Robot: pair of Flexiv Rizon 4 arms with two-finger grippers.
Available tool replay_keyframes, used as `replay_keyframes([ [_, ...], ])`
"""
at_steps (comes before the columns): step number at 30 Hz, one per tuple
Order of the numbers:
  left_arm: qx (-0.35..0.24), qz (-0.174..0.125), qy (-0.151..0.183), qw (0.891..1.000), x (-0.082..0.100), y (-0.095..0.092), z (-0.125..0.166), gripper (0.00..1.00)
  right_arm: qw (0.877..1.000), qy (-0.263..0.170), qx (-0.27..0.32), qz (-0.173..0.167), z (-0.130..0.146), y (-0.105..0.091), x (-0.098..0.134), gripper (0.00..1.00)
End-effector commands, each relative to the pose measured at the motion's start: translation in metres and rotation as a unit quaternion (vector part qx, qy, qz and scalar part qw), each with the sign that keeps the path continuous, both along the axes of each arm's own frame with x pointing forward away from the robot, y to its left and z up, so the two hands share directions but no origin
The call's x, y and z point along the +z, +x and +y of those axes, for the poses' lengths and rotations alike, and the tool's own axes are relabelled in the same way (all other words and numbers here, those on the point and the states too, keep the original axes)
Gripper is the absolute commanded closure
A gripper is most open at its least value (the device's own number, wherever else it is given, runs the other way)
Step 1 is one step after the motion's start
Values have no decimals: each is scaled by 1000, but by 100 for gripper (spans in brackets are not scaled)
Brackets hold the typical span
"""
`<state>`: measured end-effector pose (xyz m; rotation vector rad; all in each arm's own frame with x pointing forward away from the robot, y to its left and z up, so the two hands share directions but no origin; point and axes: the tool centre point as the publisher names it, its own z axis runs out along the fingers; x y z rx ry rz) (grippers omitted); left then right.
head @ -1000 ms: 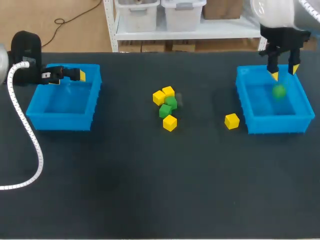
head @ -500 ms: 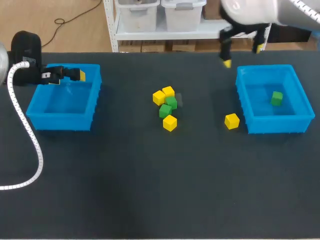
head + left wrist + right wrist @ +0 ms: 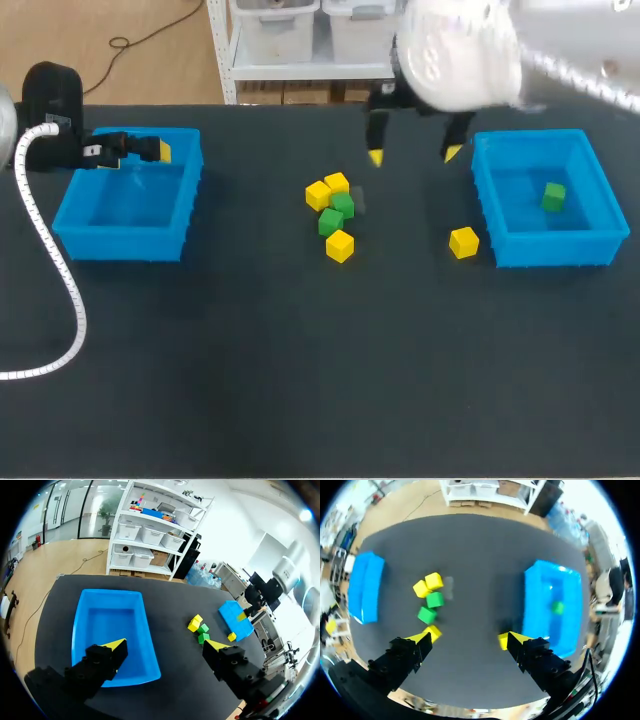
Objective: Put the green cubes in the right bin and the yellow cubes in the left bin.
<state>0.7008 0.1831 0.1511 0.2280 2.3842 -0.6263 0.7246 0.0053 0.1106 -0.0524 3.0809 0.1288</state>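
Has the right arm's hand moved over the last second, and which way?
Yes. The right hand, open, was above the blue plastic right bin; it now hangs left of that bin, nearer the small yellow and green cubes mid-table.

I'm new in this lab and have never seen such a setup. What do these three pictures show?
This is a two-armed robot at a dark table. The head picture looks down from above and behind. Each round picture comes from a camera on one wrist, looking along that arm's two yellow-tipped fingers. The left gripper hangs over the left bin, which is empty. The right gripper hangs above the table, between the middle cubes and the right bin. Both are open and hold nothing. In the middle lie three yellow cubes and two green cubes. A lone yellow cube sits beside the right bin, and one green cube lies inside it.
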Motion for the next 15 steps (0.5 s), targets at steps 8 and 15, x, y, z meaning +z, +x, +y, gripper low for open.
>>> replay_keyframes([
  [8,-1,-3,-3,1000,-1,-1,1,0,997,16,-32,-71,66,-13,-35,0],
  [15,-1,-3,-3,1000,-1,-1,1,0,998,1,-8,-65,87,-19,-39,0],
])
